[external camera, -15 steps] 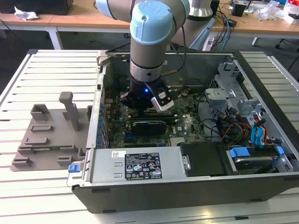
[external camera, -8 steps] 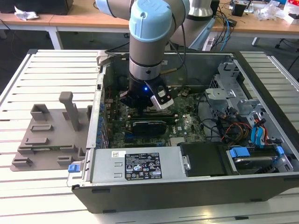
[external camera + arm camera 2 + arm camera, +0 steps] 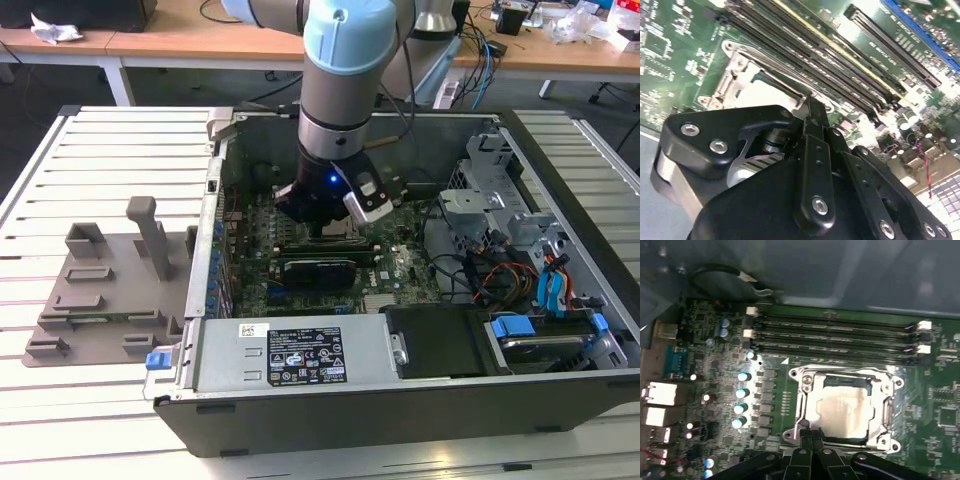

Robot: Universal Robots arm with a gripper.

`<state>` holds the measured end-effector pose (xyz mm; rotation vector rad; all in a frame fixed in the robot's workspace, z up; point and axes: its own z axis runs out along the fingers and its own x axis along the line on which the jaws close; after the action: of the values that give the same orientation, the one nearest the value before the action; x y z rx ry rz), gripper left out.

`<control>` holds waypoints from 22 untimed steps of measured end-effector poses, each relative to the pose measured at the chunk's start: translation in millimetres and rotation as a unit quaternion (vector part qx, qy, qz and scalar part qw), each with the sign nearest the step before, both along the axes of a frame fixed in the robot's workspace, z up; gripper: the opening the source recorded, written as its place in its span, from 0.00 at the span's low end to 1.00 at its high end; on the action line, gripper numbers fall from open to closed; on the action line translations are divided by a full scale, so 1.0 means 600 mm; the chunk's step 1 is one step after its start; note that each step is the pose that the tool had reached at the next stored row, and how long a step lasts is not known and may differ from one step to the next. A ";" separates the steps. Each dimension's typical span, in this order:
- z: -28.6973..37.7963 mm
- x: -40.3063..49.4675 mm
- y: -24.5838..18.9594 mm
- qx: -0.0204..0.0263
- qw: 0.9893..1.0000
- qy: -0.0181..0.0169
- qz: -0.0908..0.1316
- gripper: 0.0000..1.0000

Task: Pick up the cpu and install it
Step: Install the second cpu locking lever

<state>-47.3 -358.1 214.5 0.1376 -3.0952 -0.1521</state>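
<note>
First wrist view looks down on the green motherboard (image 3: 715,385), where the cpu (image 3: 846,411) lies flat inside the metal socket frame (image 3: 805,390), its pale silvery top facing up. The claw (image 3: 813,437) sits at the near edge of that frame, its black fingers (image 3: 807,440) pressed together with no gap showing between their tips, and nothing pinched between them. The chip lies just beyond the fingertips; whether they touch its edge cannot be told. Further beyond the claw, past the socket, run the long dark memory slots (image 3: 835,335).

Second wrist view shows the same narrow fingertips (image 3: 812,117) meeting at the rim of the frame, with the cpu's pale top (image 3: 757,97) just beside them.

Exterior view has the arm (image 3: 340,90) reaching down into the open computer case (image 3: 420,400), which rests on a slatted desk (image 3: 110,150).
</note>
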 end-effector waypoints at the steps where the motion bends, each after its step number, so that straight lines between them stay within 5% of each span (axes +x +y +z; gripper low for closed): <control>1: 0.001 0.004 0.0018 0.000 1.000 0.000 0.000 0.11; 7: 0.008 0.020 0.0124 -0.004 1.000 0.001 0.000 0.11; 13: 0.036 0.023 0.0302 -0.018 1.000 0.001 0.000 0.11; 22: 0.076 0.024 0.0444 -0.031 1.000 0.001 0.000 0.11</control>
<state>-33.0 -331.4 260.2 0.1350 -3.0934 -0.0565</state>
